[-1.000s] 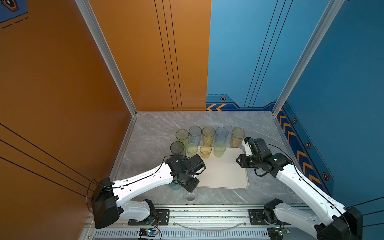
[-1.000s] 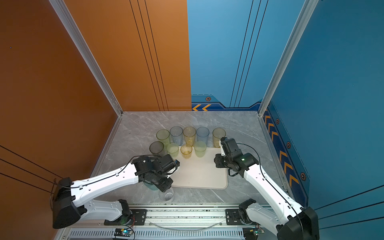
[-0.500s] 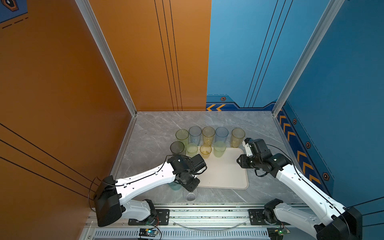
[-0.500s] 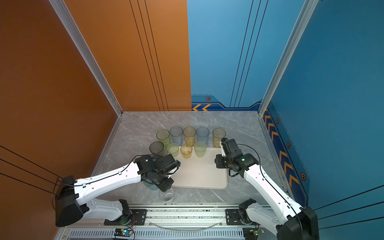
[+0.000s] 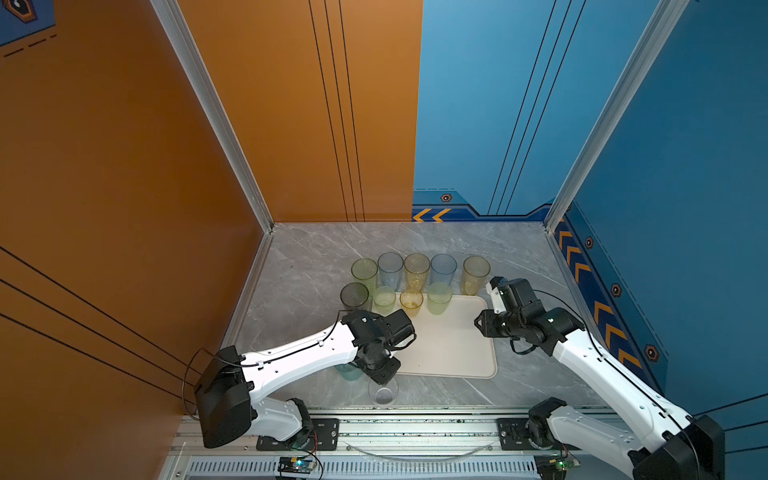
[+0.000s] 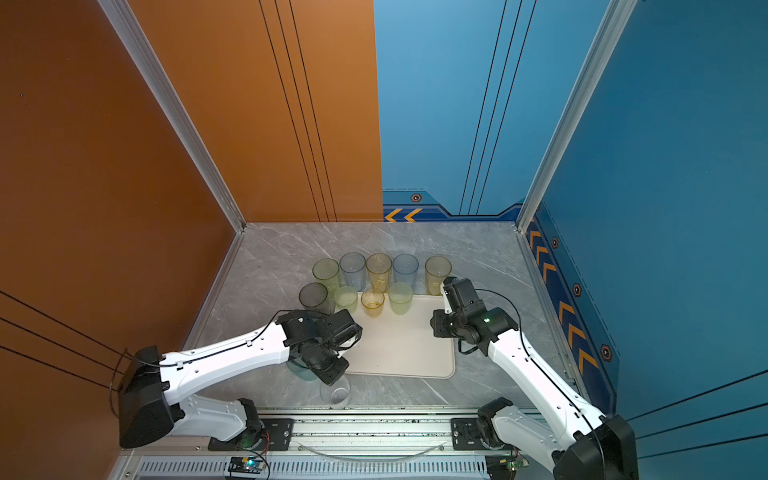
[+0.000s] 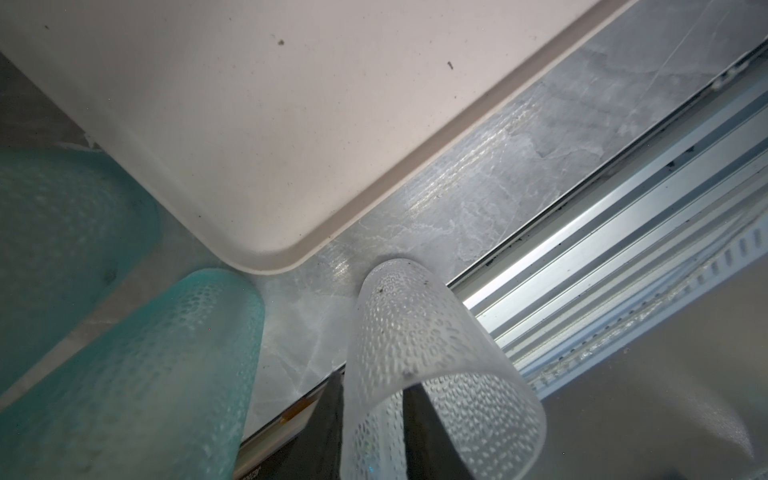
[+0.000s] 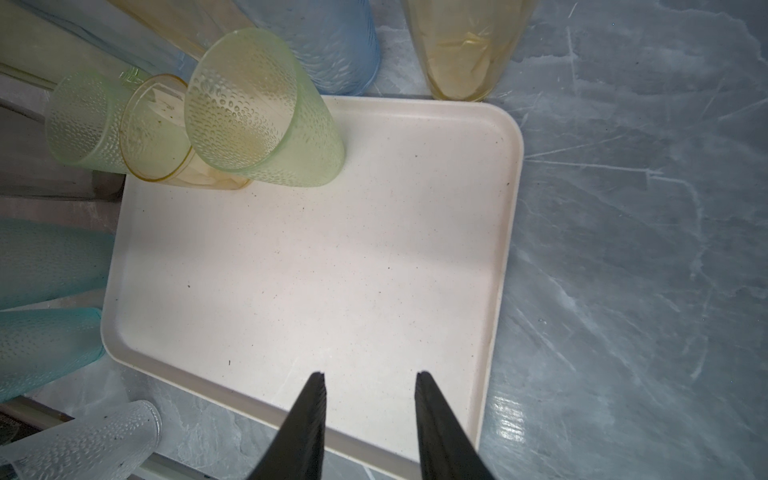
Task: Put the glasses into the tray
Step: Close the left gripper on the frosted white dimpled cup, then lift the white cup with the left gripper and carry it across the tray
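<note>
Standing just off the near left corner of the tray (image 5: 449, 345), a clear tumbler (image 5: 383, 392) sat close to the front edge of the worktop (image 5: 311, 266), beside the metal rail (image 5: 415, 424). Most of the tray's floor lay bare. Two short green tumblers (image 8: 266, 108) and a short amber tumbler (image 8: 158, 129) stood inside its far left part. The other glasses (image 5: 417, 268) lined the worktop behind it.

The left gripper (image 7: 372, 380) pointed steeply down with its fingers either side of the clear tumbler's wall. Whether they had clamped it could not be told. The right gripper (image 8: 370, 374) hung over the tray's right side, fingers apart and grasping nothing.

In both top views the left wrist covered most of the teal tumbler (image 5: 348, 372) at the tray's left side. The left wrist view showed a second teal tumbler (image 7: 62, 232) beside it, blurred.
</note>
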You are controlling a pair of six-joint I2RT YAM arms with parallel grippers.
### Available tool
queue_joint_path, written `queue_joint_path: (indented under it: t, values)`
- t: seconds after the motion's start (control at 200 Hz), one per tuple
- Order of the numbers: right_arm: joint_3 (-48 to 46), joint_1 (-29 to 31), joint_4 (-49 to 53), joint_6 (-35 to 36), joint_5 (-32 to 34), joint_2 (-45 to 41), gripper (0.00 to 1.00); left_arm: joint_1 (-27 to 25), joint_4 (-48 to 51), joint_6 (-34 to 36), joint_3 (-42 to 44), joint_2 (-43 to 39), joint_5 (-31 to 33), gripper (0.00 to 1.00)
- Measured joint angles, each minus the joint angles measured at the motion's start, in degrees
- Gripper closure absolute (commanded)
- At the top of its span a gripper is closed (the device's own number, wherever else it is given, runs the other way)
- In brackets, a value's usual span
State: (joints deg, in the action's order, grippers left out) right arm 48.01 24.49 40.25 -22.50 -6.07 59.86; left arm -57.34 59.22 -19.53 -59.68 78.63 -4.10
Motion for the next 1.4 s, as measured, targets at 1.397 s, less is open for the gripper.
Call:
queue_joint_path:
  t: [1.397]
  values:
    - [1.40,-17.27,3.23,2.84,1.05,-4.50,0.65,-3.76,5.70,18.62,-49.64,25.29,11.61,0.93]
